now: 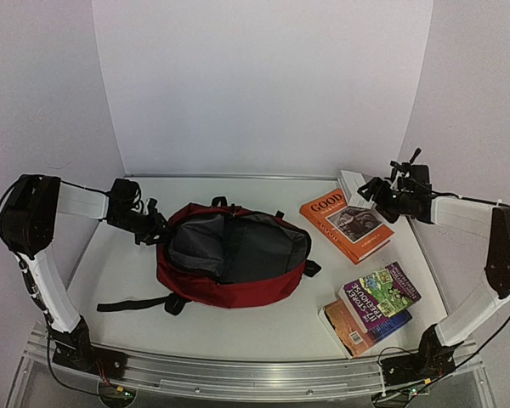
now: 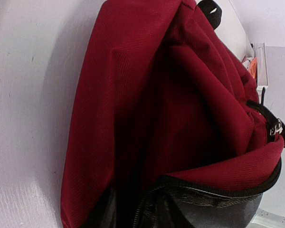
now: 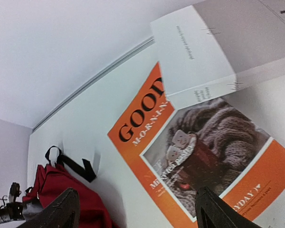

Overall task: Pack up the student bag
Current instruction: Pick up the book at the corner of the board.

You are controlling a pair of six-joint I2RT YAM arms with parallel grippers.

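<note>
The left gripper (image 1: 150, 224) sits at the left edge of the bag (image 1: 229, 285); its jaws are slightly spread. The bag, soft dark red weave with black straps, lies mid-way across the table (image 1: 110, 272), unzipped, grey lining showing. Right of it lies a glossy orange book (image 1: 347, 225), with the right gripper (image 3: 135, 199) above its far corner, fingers wide apart. 2 stacked books (image 1: 374, 306) lie nearer.

Counter centre blocked by student bag (image 1: 229, 255); its mouth is open and clear from above. Black strap (image 1: 136, 303) trails toward near left corner. Right side crowded: orange book (image 1: 346, 225), white booklet (image 1: 354, 183) in far right corner, two stacked books (image 1: 378, 297) near right edge. Far-edge and near-edge strips free; narrow gap between bag and orange book.
</note>
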